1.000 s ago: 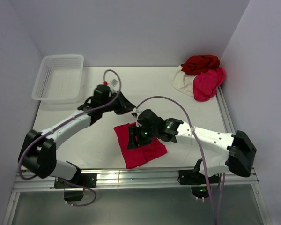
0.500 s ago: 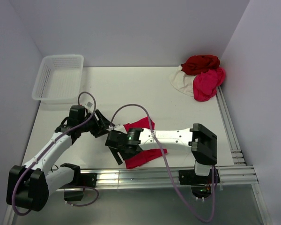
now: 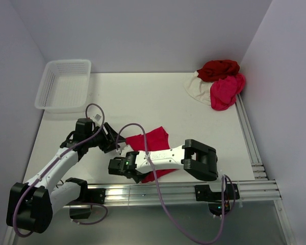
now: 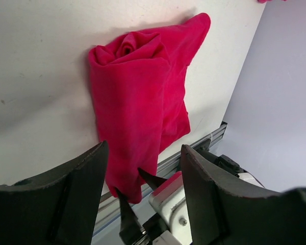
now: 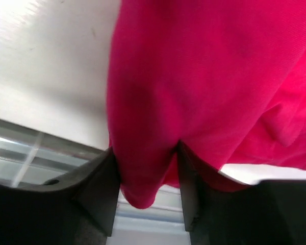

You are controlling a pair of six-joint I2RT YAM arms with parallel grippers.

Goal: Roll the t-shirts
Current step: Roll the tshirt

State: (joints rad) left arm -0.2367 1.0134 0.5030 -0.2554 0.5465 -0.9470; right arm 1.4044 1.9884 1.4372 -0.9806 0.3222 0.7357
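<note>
Crimson t-shirt: near middle of table; folded narrow, one end curled, roll unfinished; right gripper apparently nipping its near fold; left gripper spread, empty, just beside it. Dark red t-shirt, pink t-shirt, cream t-shirt: heaped far right corner; all three not yet rolled.

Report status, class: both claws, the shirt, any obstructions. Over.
Left claw open, just short of crimson t-shirt. Right claw closing on its near end. Roll loose. Shirt pile and basket well off.
</note>
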